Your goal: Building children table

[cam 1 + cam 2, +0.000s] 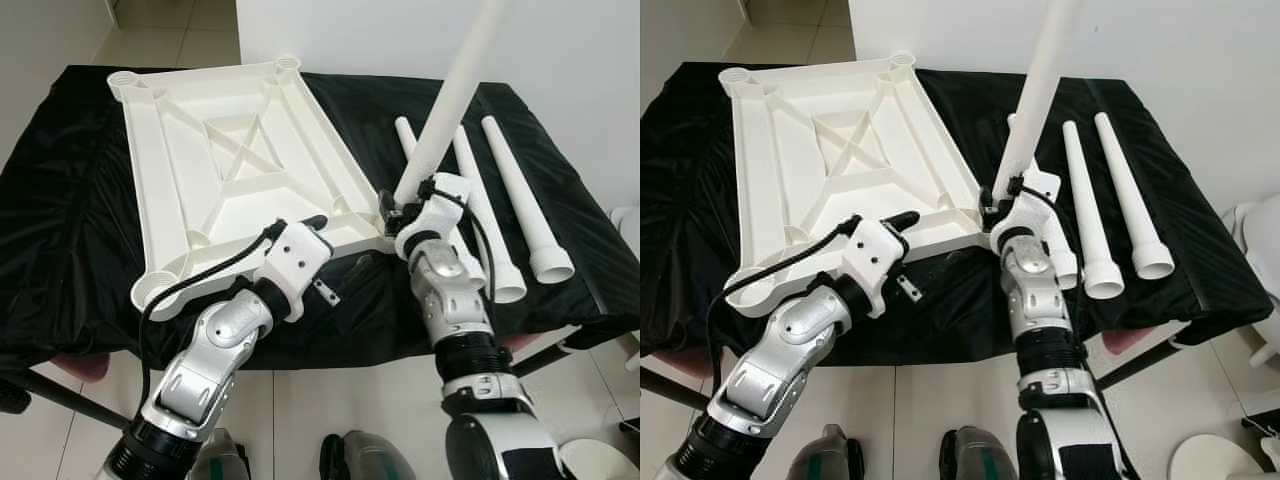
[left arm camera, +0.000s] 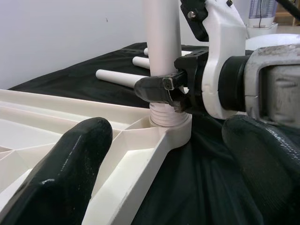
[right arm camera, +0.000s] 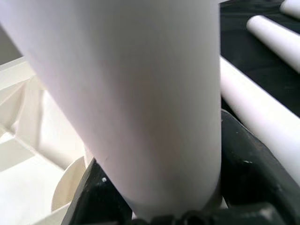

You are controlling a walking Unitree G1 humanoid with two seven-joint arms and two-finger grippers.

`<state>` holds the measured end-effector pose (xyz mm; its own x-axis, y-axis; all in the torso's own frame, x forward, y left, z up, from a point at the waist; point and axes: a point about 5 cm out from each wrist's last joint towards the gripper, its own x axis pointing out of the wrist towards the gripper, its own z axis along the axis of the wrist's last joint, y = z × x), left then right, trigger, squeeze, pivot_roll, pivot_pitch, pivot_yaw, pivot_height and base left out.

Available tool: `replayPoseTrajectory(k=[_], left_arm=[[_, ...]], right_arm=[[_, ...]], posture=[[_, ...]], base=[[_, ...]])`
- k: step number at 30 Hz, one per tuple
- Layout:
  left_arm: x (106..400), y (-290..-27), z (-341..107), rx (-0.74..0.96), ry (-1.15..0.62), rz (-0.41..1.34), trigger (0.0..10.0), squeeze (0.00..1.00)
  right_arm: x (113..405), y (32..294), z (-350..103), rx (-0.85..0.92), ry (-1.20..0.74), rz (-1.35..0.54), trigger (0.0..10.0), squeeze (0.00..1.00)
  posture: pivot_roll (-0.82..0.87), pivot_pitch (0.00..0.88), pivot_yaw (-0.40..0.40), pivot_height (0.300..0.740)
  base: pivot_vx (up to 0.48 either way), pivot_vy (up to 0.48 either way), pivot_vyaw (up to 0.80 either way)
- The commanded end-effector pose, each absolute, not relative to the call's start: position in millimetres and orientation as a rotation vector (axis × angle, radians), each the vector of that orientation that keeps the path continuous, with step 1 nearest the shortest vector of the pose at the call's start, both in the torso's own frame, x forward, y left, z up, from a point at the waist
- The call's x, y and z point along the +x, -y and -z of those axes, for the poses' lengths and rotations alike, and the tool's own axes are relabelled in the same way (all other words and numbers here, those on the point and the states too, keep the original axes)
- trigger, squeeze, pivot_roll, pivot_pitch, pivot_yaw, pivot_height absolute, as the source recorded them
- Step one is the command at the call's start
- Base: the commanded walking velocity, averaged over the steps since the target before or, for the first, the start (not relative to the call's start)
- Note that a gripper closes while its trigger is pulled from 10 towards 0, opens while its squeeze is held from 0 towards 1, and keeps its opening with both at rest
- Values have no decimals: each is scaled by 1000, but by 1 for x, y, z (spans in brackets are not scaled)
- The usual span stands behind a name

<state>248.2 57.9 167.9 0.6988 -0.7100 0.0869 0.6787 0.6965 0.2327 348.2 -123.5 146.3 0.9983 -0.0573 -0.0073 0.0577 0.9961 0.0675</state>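
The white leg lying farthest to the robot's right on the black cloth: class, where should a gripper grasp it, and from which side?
Grip the leg around its plain round shaft near the middle, coming down from above. It lies flat on the black cloth, apart from the neighbouring leg, so fingers likely fit either side; its flared end would probably be harder to close on.

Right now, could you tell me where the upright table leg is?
The upright table leg stands in the tabletop's near right corner socket, held by the right gripper, with the spare legs lying on the black cloth to its right.
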Motion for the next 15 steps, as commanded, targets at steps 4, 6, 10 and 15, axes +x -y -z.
replayPoseTrajectory(k=[4,6,10,15], left_arm=[[247,-55,-167,195,172,810,10000,0],[247,-56,-167,196,172,809,10000,0],[247,-56,-167,198,172,809,10000,0],[249,-55,-167,203,175,801,10000,0]], right_arm=[[348,124,-152,77,16,69,0,0],[347,124,-153,87,19,47,2941,0],[346,128,-154,102,30,58,10000,110],[335,129,-164,105,145,-21,10000,1000]], posture=[[-63,20,-52,740],[-63,18,-52,740],[-67,16,-51,740],[-78,24,-45,740]], base=[[0,0,0],[0,0,0],[0,0,0],[0,0,0]])
